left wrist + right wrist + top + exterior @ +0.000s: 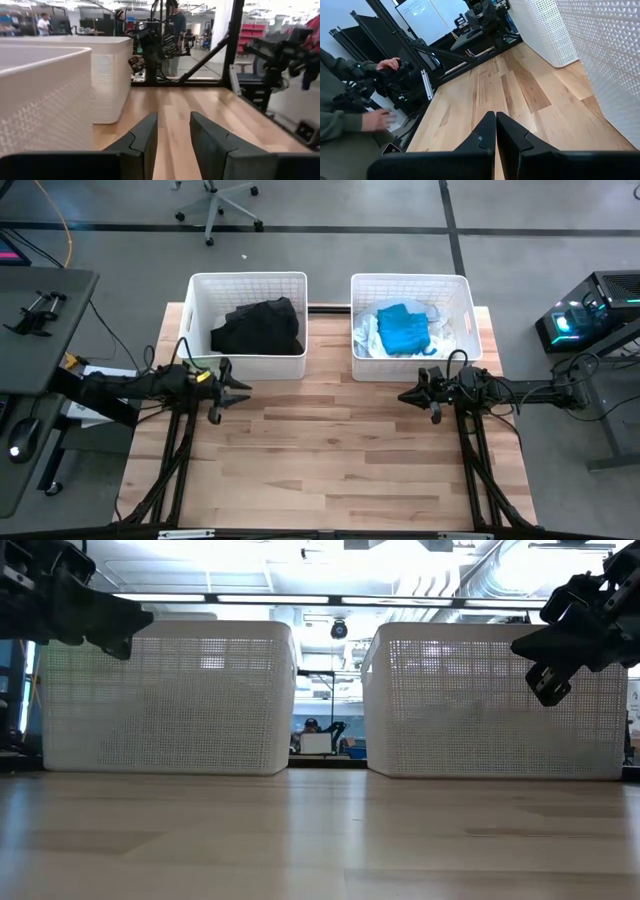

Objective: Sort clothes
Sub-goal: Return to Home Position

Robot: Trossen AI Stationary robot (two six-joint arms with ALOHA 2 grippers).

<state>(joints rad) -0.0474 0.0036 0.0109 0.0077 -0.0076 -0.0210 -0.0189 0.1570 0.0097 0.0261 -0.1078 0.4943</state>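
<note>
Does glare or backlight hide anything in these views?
High view: even light, black clothes and blue clothes plain. Low view: ceiling lights glare above the left basket and right basket; left gripper and right gripper backlit, dark. Wrist views: table evenly lit.

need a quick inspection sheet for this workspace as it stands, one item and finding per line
surface: wooden table, bare boards between the arms
job's things: black clothes in the left basket; bright blue garment on white clothes in the right basket; none on the table
clutter: nothing seen
pincers: left pincer open, before the left basket; right pincer shut, before the right basket; both empty, raised off the boards
cables: bundle beside the right arm's base, off the table
surroundings: office chair behind the baskets; lit computer to the right; a person beyond the table's edge
</note>
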